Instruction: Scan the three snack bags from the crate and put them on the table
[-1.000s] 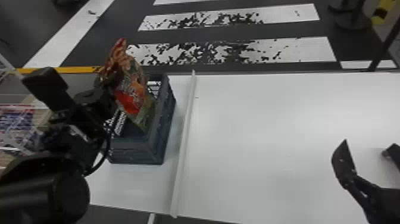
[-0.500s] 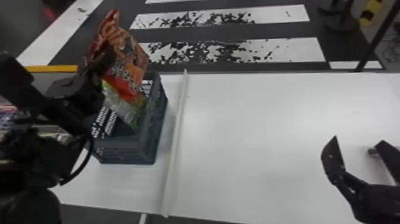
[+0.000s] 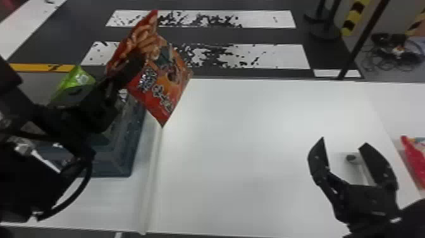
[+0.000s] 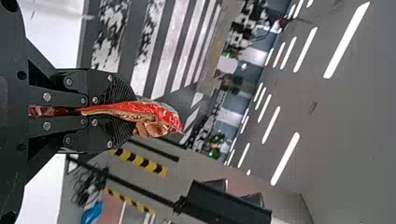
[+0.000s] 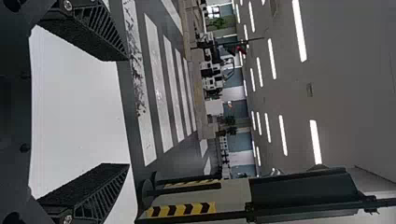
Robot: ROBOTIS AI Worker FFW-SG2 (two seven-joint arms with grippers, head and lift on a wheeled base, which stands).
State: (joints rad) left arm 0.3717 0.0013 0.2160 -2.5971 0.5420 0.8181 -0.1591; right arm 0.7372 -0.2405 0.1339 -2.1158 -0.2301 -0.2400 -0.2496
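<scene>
In the head view my left gripper [image 3: 131, 71] is shut on a red-orange snack bag [image 3: 164, 85], held up beside and above the crate's right side. The left wrist view has the left gripper [image 4: 123, 112] with both fingers pressed on the red bag [image 4: 156, 116]. The dark blue crate [image 3: 123, 158] stands at the table's left, partly behind the left arm, with a green bag [image 3: 76, 79] at its back. At the right, my right gripper [image 3: 343, 155] stands open over the white table [image 3: 237, 142]; the right wrist view shows its fingers [image 5: 105, 186] wide apart.
A raised white strip [image 3: 150, 190] runs across the table beside the crate. Behind the right gripper is a small grey device [image 3: 355, 159]. A red package [image 3: 414, 158] lies at the far right edge. Dark stands [image 3: 325, 30] are on the floor behind.
My left gripper has lifted the red-orange bag out of the crate and carried it to the right. The head view has shifted rightward, bringing the red package into sight.
</scene>
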